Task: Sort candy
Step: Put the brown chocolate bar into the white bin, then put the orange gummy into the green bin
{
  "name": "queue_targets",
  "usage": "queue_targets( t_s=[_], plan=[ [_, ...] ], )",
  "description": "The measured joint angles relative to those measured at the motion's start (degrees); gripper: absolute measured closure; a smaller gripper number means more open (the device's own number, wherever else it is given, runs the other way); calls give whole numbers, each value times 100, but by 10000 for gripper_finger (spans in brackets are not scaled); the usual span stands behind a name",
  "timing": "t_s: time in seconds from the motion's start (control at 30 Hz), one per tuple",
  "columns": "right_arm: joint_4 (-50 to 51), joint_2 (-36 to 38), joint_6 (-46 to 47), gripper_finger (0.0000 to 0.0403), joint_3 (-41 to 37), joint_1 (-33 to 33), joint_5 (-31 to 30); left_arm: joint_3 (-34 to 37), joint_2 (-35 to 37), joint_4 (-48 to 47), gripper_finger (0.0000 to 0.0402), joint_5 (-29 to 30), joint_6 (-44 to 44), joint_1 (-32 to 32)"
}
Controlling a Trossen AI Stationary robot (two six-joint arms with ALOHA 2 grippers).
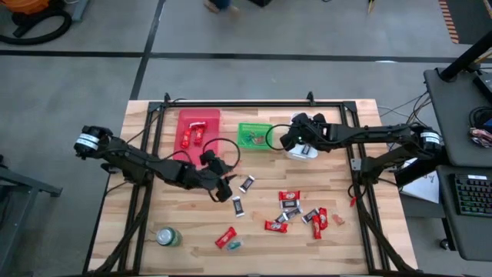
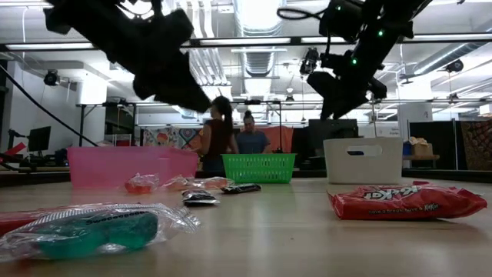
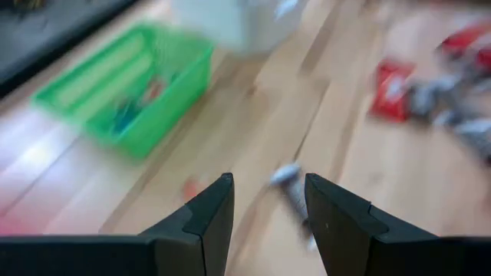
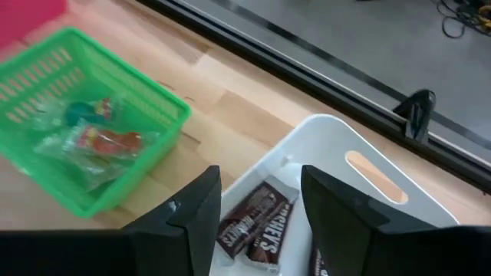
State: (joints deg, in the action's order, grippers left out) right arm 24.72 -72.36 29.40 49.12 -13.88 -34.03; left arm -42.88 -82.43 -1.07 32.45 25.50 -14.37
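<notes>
Right gripper (image 4: 257,218) above white bin (image 4: 368,153), fingers apart, empty; Hershey's bars (image 4: 257,222) lie directly below; left gripper (image 3: 267,211) fingers apart, over dark wrapped candy (image 3: 291,184) just ahead; descend straight, centre wrapper between fingers before closing.

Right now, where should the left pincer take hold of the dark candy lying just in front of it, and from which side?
Probably from straight above. The dark candy lies flat and alone on the table, so the left pincer, already open, could close across its narrow middle.
</notes>
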Motion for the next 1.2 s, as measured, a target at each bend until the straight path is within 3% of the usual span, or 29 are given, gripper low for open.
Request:
queue_targets(
  t_s=[0.2,0.5,0.77,1.2],
  plan=[
    [-33,-11,-93,227,101,131,5,-660,-461,-1906,257,-534,1088,18],
    [-68,-12,-93,228,101,163,36,-1598,-1768,-2536,257,-792,1620,477],
    [-102,-13,-110,229,101,163,298,-2613,-2746,-4040,258,-791,2019,604],
    [-108,-15,-110,229,101,163,298,-3282,-3032,-4952,258,-789,2124,541]
  ],
)
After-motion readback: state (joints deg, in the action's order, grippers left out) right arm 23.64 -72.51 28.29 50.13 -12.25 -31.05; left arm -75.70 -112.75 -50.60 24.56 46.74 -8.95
